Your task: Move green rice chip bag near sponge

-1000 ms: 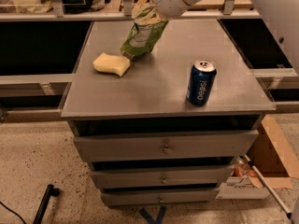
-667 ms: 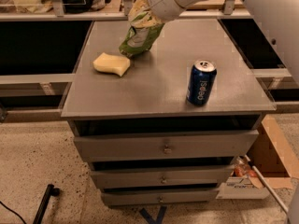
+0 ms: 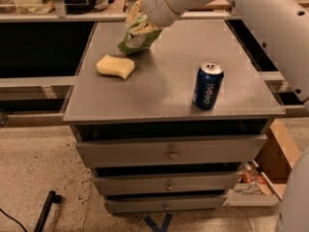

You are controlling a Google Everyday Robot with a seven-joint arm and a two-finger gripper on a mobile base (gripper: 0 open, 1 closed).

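Observation:
The green rice chip bag [image 3: 135, 35] hangs tilted at the back left of the grey cabinet top [image 3: 164, 91], its lower end just above or touching the surface. My gripper [image 3: 140, 8] is shut on the bag's top end, with the white arm reaching in from the upper right. The pale yellow sponge [image 3: 116, 66] lies flat on the top, just in front and to the left of the bag's lower end.
A blue Pepsi can [image 3: 208, 85] stands upright at the front right of the top. The cabinet has drawers [image 3: 169, 151] below. A cardboard box [image 3: 270, 173] sits on the floor at the right. Railings and clutter line the back.
The gripper and bag have shifted slightly left and toward the sponge. The sponge and can have not moved.

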